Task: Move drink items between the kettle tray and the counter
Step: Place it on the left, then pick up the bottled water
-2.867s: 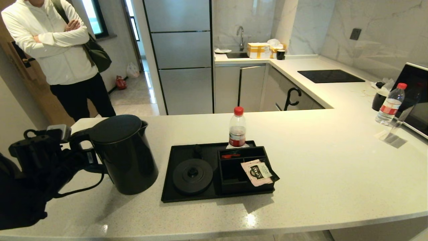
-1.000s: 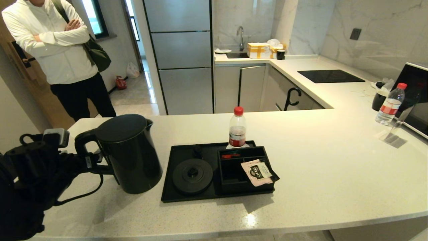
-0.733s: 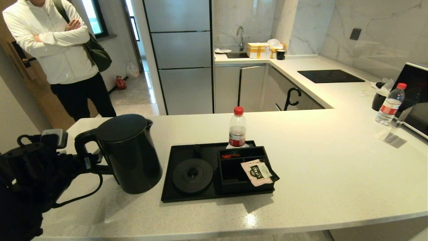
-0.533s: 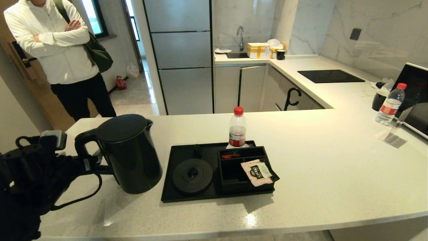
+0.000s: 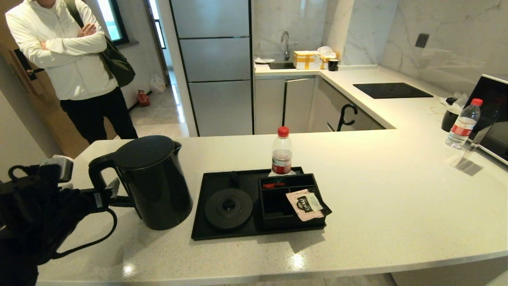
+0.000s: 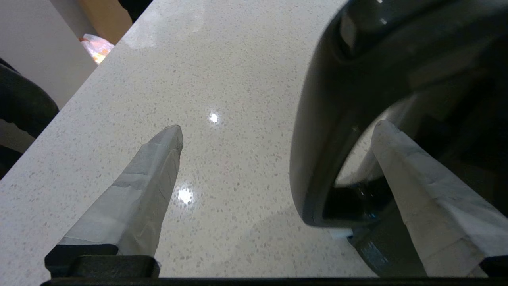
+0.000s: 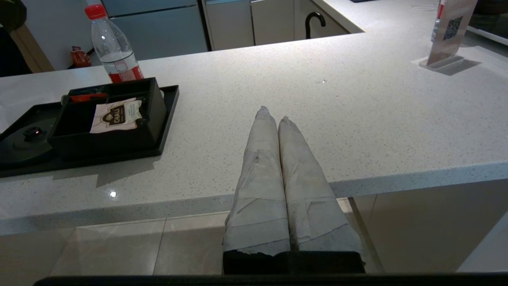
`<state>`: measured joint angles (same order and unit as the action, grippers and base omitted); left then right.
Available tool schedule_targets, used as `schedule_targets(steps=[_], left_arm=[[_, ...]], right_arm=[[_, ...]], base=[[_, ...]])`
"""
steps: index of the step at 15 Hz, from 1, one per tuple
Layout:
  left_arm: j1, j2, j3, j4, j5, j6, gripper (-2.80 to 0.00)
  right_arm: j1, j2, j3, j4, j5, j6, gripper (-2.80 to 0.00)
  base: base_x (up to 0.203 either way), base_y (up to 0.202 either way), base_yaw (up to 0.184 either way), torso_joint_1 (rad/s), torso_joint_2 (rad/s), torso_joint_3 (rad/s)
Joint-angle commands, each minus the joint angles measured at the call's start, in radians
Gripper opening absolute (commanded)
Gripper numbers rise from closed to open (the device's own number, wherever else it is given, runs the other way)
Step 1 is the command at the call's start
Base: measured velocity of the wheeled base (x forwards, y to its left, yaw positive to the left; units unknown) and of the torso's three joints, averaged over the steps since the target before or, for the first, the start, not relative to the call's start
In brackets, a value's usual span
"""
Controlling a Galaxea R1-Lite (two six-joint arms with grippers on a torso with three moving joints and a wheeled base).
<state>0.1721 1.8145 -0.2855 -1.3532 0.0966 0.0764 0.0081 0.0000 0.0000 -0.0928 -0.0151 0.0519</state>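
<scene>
Jaws apart; sachet (image 7: 115,115) perhaps "CHALI"

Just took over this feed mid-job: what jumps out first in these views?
The tall black kettle stands on the counter, left of the kettle tray, whose round base sits empty. The left pincer is open astride the kettle's handle, touching neither side. A red-capped bottle stands behind the tray; the right pincer is shut, parked off the counter's front edge.
</scene>
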Motion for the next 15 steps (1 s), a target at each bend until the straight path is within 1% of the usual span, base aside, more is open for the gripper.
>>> schedule_targets(steps=[1, 4, 8, 15], left_arm=[[0.001, -0.016, 0.017, -0.007, 0.002, -0.001, 0.0], [0.001, -0.026, 0.038, -0.015, 0.002, -0.003, 0.0], [0.001, -0.041, 0.101, -0.075, 0.002, 0.002, 0.0], [0.0, -0.127, 0.178, -0.075, 0.0, 0.003, 0.0]], right_arm=[[0.0, 0.002, 0.032, -0.001, 0.0, 0.0, -2.8], [0.0, 0.002, 0.032, -0.001, 0.0, 0.0, -2.8], [0.0, 0.002, 0.032, -0.001, 0.0, 0.0, -2.8], [0.0, 0.002, 0.032, -0.001, 0.0, 0.0, -2.8]], base=[[0.0, 0.0, 0.0, 0.0, 0.0, 0.0], [0.0, 0.0, 0.0, 0.0, 0.0, 0.0], [0.0, 0.0, 0.0, 0.0, 0.0, 0.0], [0.0, 0.0, 0.0, 0.0, 0.0, 0.0]])
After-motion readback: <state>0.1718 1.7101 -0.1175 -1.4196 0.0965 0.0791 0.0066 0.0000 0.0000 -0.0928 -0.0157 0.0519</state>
